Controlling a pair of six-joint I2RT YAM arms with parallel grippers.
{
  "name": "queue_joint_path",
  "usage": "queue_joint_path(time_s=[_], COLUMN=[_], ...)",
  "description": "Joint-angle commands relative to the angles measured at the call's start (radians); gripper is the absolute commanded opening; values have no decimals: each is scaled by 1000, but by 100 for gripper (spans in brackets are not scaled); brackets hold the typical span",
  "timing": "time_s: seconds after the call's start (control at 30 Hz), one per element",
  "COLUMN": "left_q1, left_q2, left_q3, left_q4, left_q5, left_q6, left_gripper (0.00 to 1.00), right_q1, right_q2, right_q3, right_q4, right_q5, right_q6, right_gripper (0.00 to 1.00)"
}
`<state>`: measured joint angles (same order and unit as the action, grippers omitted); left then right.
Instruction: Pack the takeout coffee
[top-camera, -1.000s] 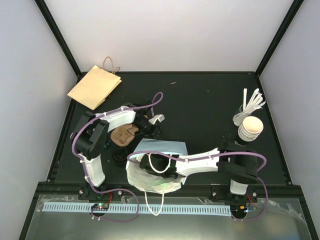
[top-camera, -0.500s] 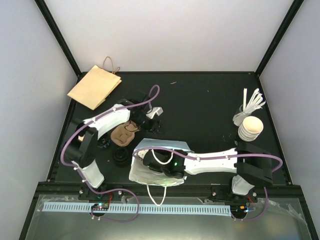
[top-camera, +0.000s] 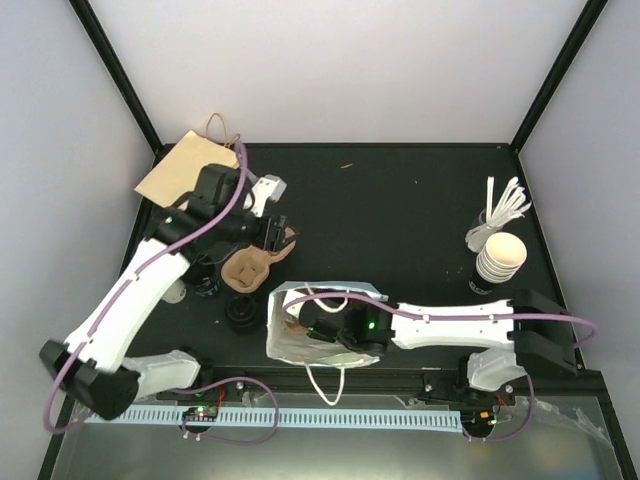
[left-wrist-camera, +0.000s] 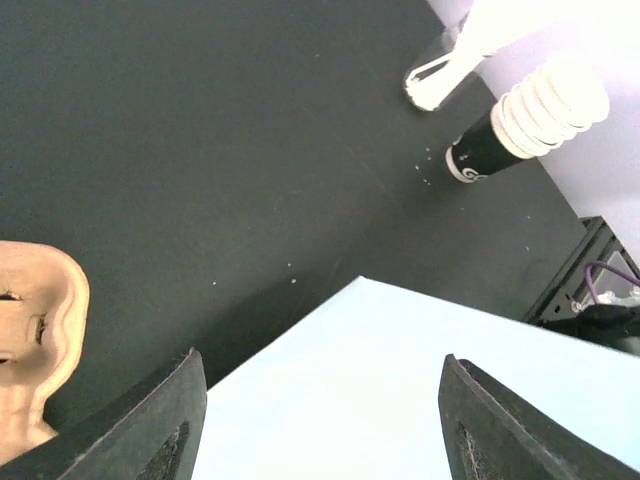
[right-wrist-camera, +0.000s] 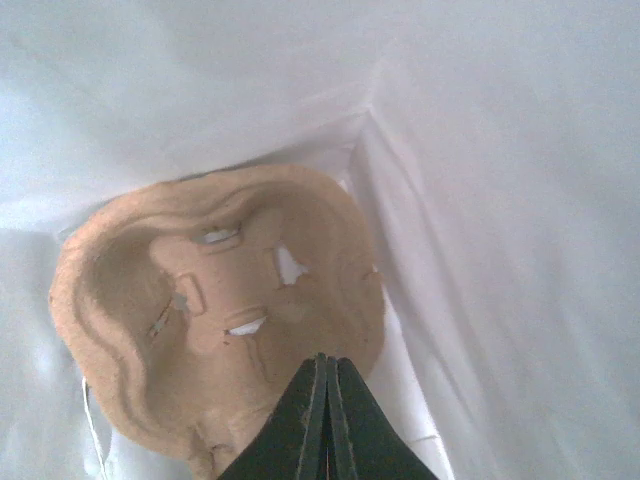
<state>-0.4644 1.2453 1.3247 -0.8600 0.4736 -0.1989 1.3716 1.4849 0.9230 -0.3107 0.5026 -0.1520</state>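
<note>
Coffee is tough to pick out tbh. Best I can tell it's the small white thing with a dark end peeking out from beside the left arm, sitting on the surface over on the left and just left of the lid pile. It's outside the bag, and I can't tell if it's upright or tipped. Right beside it, a bit farther back, there's a brown carrier lying on the surface, and the left fingers hang over that spot, spread wide with nothing between them. Near of that is the white bag, standing open with its handle flopped over the near edge. The right arm reaches in from the right, and inside there's a second carrier lying on the bag's bottom. The right fingers are pinched together with the tips right at that carrier's edge, but I can't tell if they've actually got hold of it. Way off to the right is a cup stack with some white sticks just behind it. A flat brown bag is at the far left corner.
</note>
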Motion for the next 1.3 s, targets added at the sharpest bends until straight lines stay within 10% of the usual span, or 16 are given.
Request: queue_joint_path(time_s=[0.0,0.4,1.27], left_q1=[4,1,-177], left_q2=[-172,-546,-364], left_q3=[-59,-265,-191], left_q4=[-77,33,-70], left_q5=[-19,213,-82], left_q6=[21,5,187], left_gripper=[66,64,37], right_q1=[-5,-21,-20], right_q2=[-70,-116,-232], right_q3=[33,102,147], right_q4=[-42,-113,-190], right_q5=[-19,-68,-156], right_q6=[-20,-48,-40], right_gripper=[5,5,5])
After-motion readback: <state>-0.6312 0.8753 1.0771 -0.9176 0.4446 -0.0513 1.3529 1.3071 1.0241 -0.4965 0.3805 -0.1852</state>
